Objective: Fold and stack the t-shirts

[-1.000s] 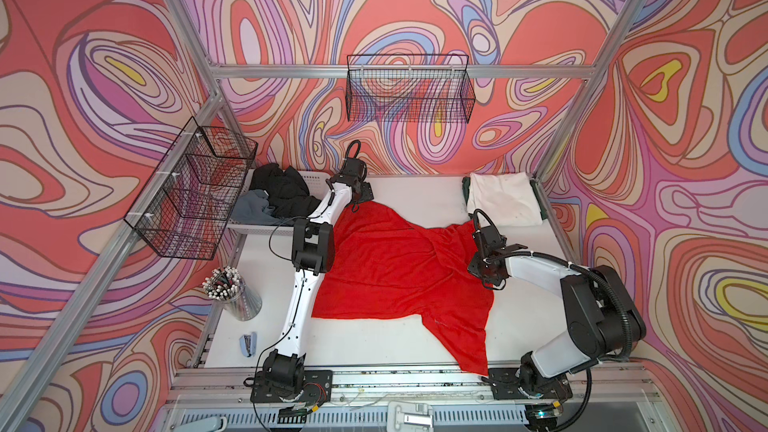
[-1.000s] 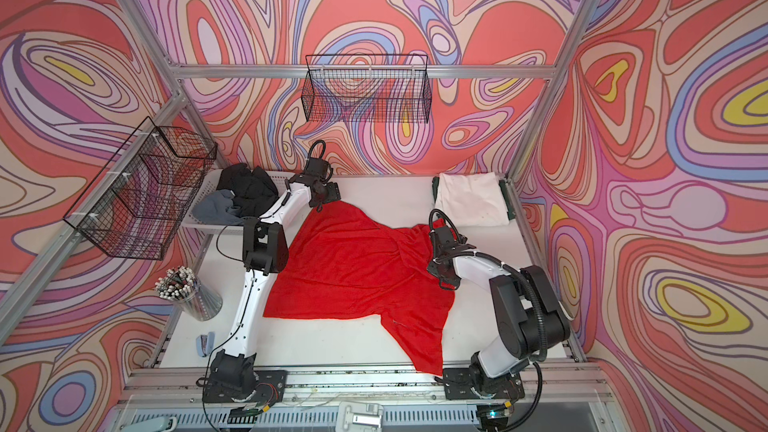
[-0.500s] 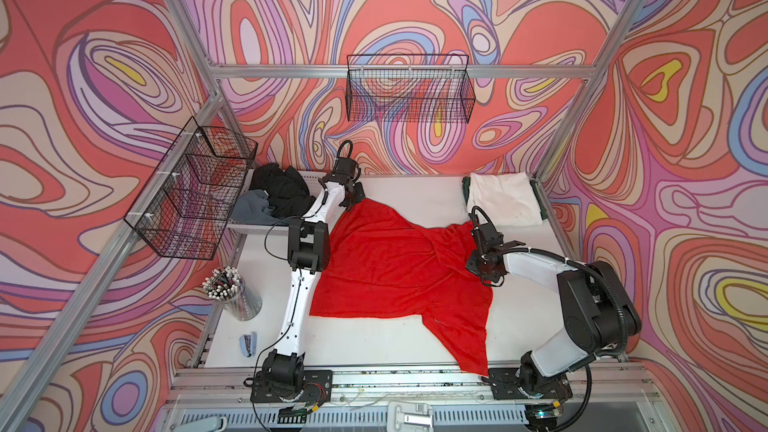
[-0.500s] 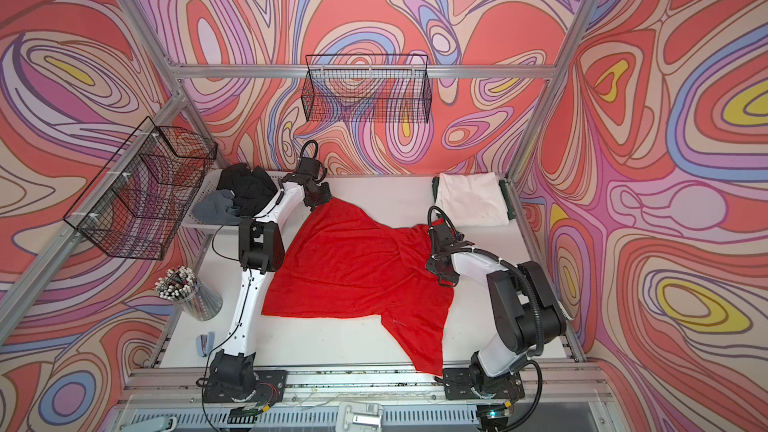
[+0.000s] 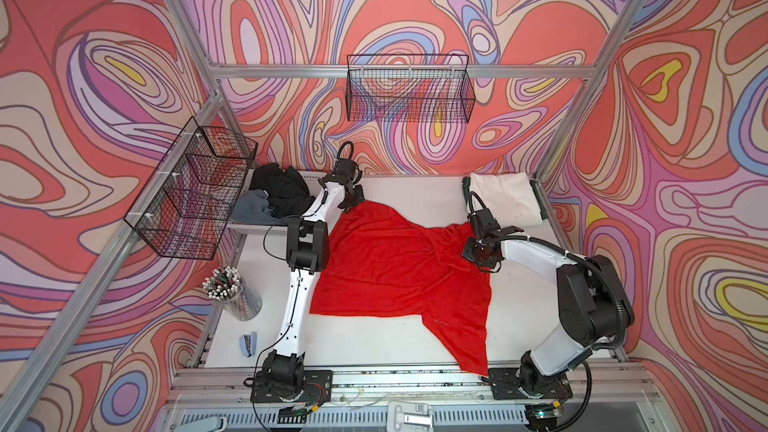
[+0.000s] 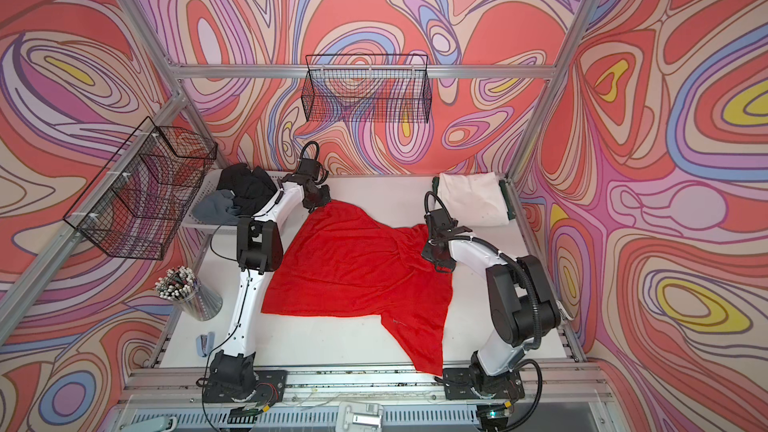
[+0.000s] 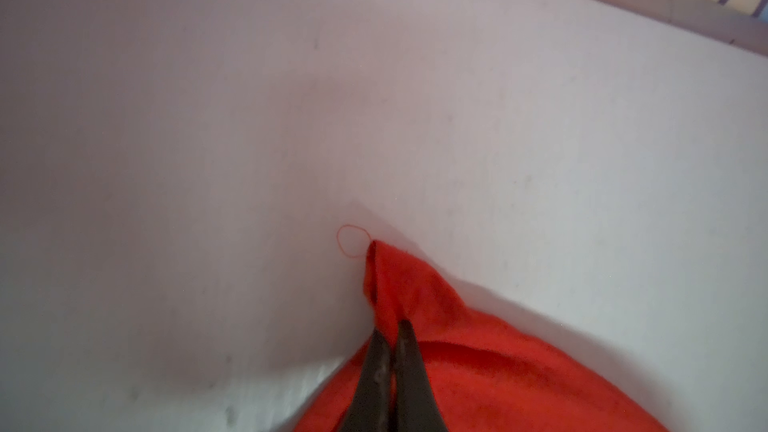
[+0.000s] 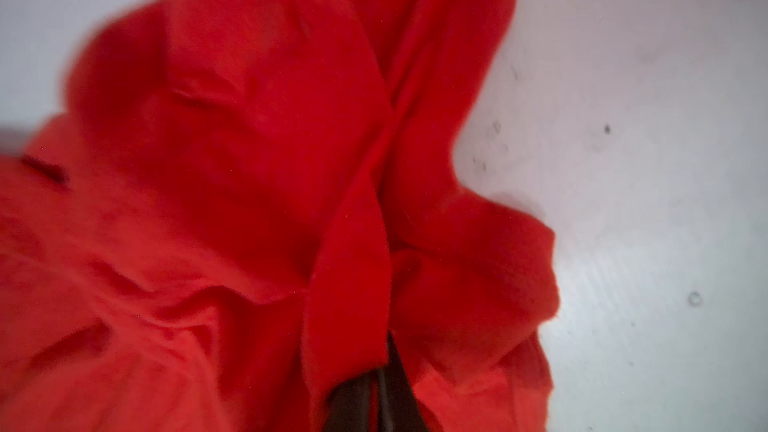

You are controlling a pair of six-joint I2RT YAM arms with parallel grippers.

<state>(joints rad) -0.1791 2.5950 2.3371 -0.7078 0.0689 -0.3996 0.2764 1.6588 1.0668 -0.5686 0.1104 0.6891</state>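
Note:
A large red t-shirt (image 5: 399, 268) (image 6: 357, 268) lies spread and wrinkled on the white table in both top views, one part trailing to the front edge. My left gripper (image 5: 348, 209) (image 7: 392, 328) is shut on its far left corner, which pokes past the fingertips with a loose thread. My right gripper (image 5: 482, 261) (image 8: 380, 371) is shut on a bunched fold at the shirt's right side. A folded white t-shirt (image 5: 507, 199) lies at the back right on a dark green one (image 5: 540, 205). Black (image 5: 282, 189) and grey (image 5: 253, 209) t-shirts sit crumpled at the back left.
The black and grey shirts lie in a white perforated basket (image 5: 257, 228). Black wire baskets hang on the left frame (image 5: 191, 189) and the back wall (image 5: 409, 89). A cup of pens (image 5: 232, 297) and a stapler (image 5: 248, 344) stand left of the table.
My left gripper has stayed shut on the shirt's far corner, which has been drawn a little toward the back. The right gripper stays shut on the cloth and has shifted slightly back.

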